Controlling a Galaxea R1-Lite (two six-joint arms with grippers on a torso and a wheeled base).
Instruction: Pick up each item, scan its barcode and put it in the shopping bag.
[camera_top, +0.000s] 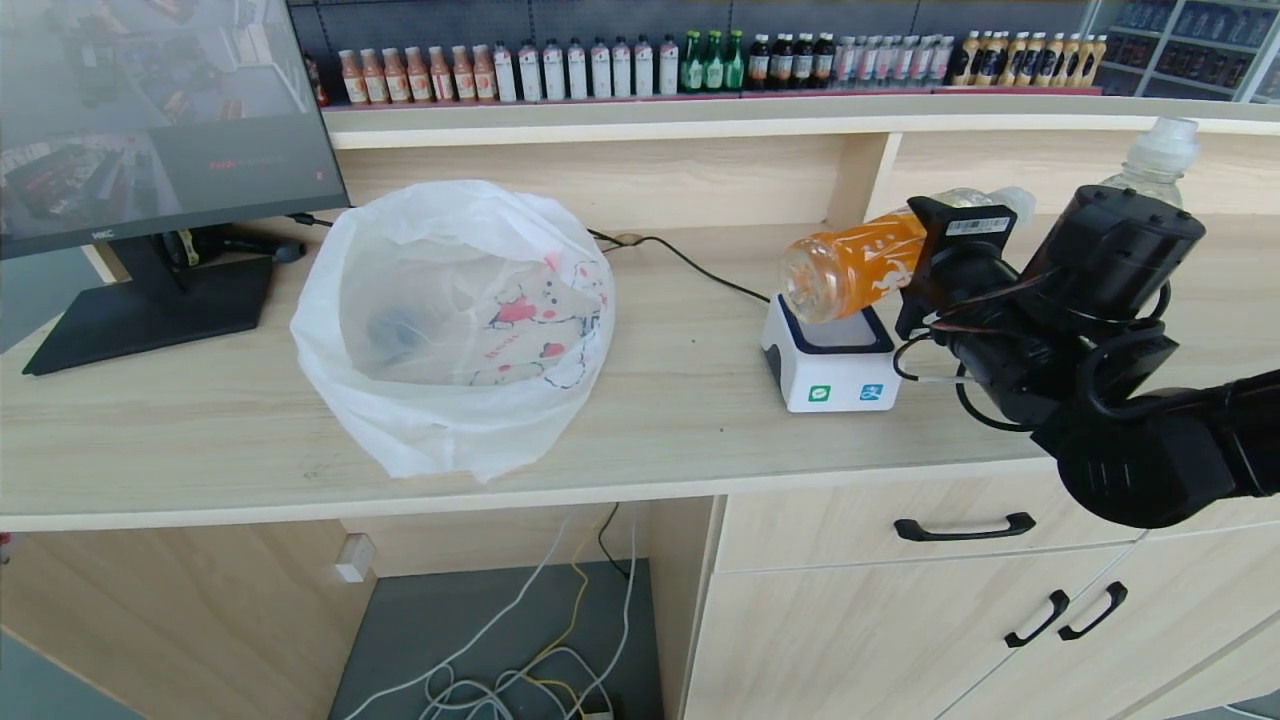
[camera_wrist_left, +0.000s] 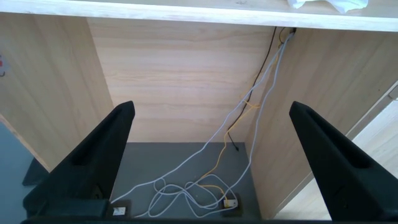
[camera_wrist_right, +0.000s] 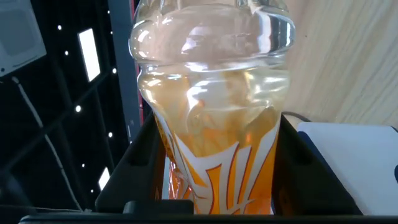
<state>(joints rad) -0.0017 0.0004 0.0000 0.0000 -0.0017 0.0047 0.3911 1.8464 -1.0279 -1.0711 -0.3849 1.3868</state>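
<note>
Orange drink bottle (camera_top: 850, 272), clear-bottomed, lies sideways, clamped by right gripper (camera_top: 925, 262) above barcode scanner (camera_top: 830, 370); left gripper (camera_wrist_left: 211, 111) spread wide, empty.

bottle (camera_top: 850, 270): orange, white swirls on label, clear neck | bag (camera_top: 450, 330), 9 o'clock from scanner (camera_top: 830, 375): translucent white, pink-red cartoon print | scanner: white, dark top, green and blue squares | counter (camera_top: 680, 420): pale wood grain
</note>
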